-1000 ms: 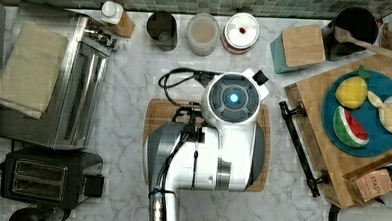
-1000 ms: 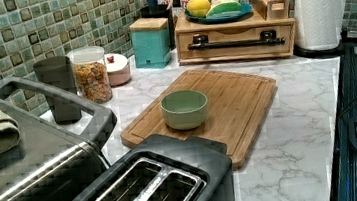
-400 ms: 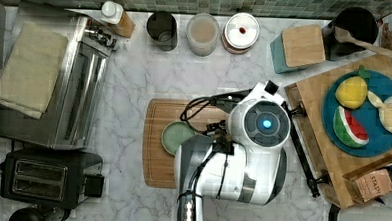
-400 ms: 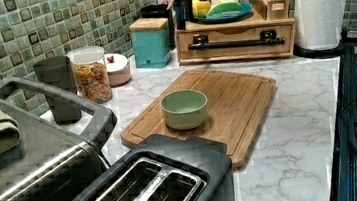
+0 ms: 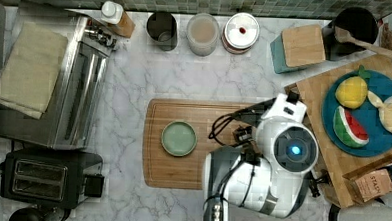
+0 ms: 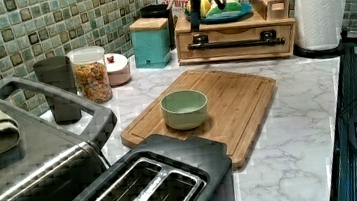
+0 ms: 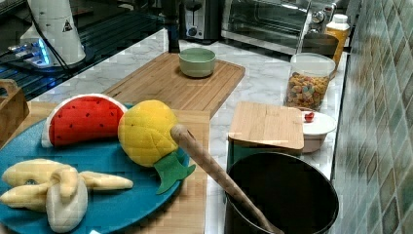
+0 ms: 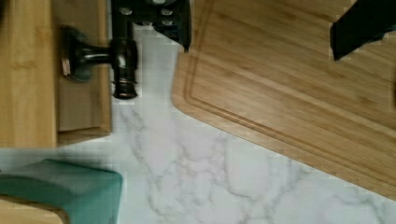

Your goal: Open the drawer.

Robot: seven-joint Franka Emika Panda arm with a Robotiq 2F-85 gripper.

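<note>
Nearest in the left view sits the toaster (image 6: 165, 182) at the bench's front edge. Beyond it is the green bowl (image 6: 184, 109), resting on the cutting board (image 6: 238, 94) mid-bench. And here's the news: the arm (image 5: 282, 149) has left the middle of the board and swung over to the board's edge at the top view's right, hard by the wooden stand.

The wrist view has the pincer (image 8: 261, 28) spread wide. One finger (image 8: 175, 25) is just beside the end of the black bar handle (image 8: 122, 60), the other well out over the board. The bar isn't between them yet, by the look of it.

At the far end of the bench, the drawer (image 6: 240, 32) sits under the fruit plate (image 6: 237, 13), flush in its frame, fully shut, nothing pulled yet. So the approach isn't nearly done: the hand still has to come down to the bar. My call: line up on the bar, close, then draw it straight out toward the board.
</note>
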